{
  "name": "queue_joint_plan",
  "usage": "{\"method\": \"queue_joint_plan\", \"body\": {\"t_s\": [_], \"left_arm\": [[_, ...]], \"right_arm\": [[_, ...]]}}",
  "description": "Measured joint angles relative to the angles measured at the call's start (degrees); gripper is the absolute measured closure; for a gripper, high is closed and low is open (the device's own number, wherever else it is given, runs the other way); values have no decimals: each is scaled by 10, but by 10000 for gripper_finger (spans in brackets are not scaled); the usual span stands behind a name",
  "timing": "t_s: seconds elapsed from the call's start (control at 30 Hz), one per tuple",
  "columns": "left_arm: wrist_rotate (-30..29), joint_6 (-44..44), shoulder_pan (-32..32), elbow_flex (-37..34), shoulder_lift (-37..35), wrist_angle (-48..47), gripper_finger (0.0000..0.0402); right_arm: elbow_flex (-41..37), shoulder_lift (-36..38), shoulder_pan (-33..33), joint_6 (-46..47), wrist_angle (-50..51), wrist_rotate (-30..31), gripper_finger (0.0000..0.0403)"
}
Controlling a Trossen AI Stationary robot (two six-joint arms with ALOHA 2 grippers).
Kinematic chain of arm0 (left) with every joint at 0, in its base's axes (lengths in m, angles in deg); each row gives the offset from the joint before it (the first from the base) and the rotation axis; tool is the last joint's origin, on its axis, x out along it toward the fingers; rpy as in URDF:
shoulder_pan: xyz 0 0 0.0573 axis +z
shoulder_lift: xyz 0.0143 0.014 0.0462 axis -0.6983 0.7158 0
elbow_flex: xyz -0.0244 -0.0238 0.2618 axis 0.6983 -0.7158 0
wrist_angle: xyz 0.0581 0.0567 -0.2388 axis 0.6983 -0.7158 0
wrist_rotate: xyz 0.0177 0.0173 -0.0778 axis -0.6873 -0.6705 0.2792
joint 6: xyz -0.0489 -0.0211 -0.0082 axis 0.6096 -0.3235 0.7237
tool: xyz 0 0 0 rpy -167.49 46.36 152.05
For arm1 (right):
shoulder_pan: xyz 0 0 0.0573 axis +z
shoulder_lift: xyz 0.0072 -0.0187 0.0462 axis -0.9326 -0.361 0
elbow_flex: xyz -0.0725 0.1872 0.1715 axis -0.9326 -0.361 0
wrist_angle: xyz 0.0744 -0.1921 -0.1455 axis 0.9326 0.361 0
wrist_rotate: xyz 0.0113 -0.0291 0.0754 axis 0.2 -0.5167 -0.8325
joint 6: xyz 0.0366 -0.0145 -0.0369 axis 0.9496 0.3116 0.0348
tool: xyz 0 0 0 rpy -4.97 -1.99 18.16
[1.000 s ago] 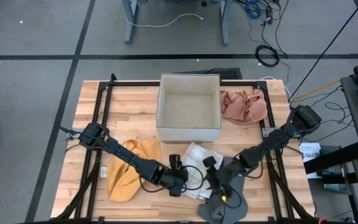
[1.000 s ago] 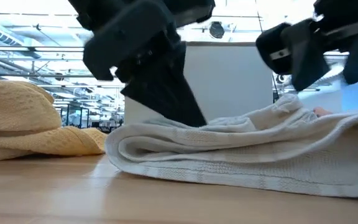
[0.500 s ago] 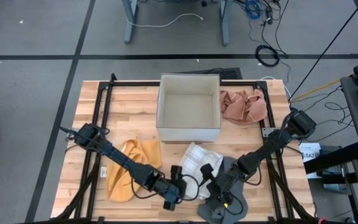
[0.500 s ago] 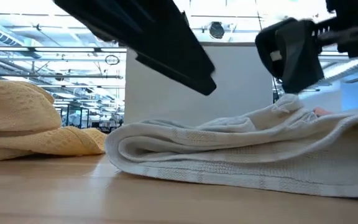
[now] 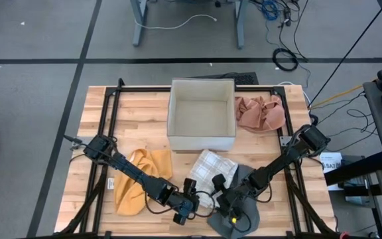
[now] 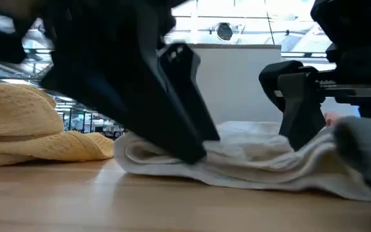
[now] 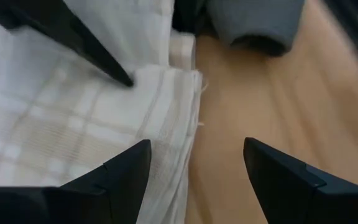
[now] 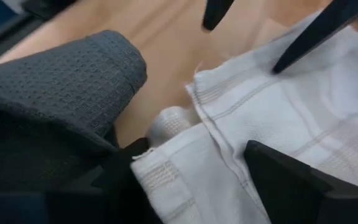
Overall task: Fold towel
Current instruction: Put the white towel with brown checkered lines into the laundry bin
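Observation:
A white checked towel (image 5: 209, 167) lies bunched on the wooden table (image 5: 144, 109), in front of the box. My left gripper (image 5: 191, 201) stands open at its near edge. In the left wrist view (image 7: 191, 180) one finger is over the cloth and the other over bare wood. My right gripper (image 5: 221, 194) is open too. Its fingers stand on either side of the towel's near corner (image 8: 197, 81), close to a grey towel (image 8: 61, 81). Each wrist view shows the other arm's fingertips farther off. My left gripper comes slanting down from the table's left, and in the low view one fingertip (image 6: 195, 151) is down on the towel's near folds (image 6: 172, 161). The towel lies in raised folds on the table. My right gripper's finger (image 6: 299, 129) reaches the towel's top, but I cannot tell whether it touches.
A yellow towel (image 5: 138, 179) lies at the left. A grey towel (image 5: 239, 209) is at the near edge under the right arm, and a pink one (image 5: 260, 113) lies at the far right. An open white box (image 5: 201, 123) stands at the far middle. Black frame rails (image 5: 108, 133) run along the table's sides.
My right gripper has come down onto the white towel's near edge, and both grippers have shifted toward the table's near edge. In the low view the towel's raised right-hand folds have sunk lower and its heap looks flatter.

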Motion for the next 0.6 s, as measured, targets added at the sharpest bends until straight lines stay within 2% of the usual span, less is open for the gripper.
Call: {"method": "queue_joint_plan", "body": {"t_s": [0.2,0.37,0.47,0.53,0.6], "left_arm": [[-4,-3,13,0,21,10,138],[-71,-32,15,0,24,18,138],[-73,-49,19,0,25,26,138],[-48,-49,23,0,25,30,138],[-39,-46,23,0,25,33,138]], "right_arm": [[0,0,-7,14,2,20,207],[-1,1,-9,19,-4,25,307],[-2,2,-10,10,-16,24,374],[-2,5,-12,4,-20,22,391],[-2,5,-14,10,-22,28,387]]}}
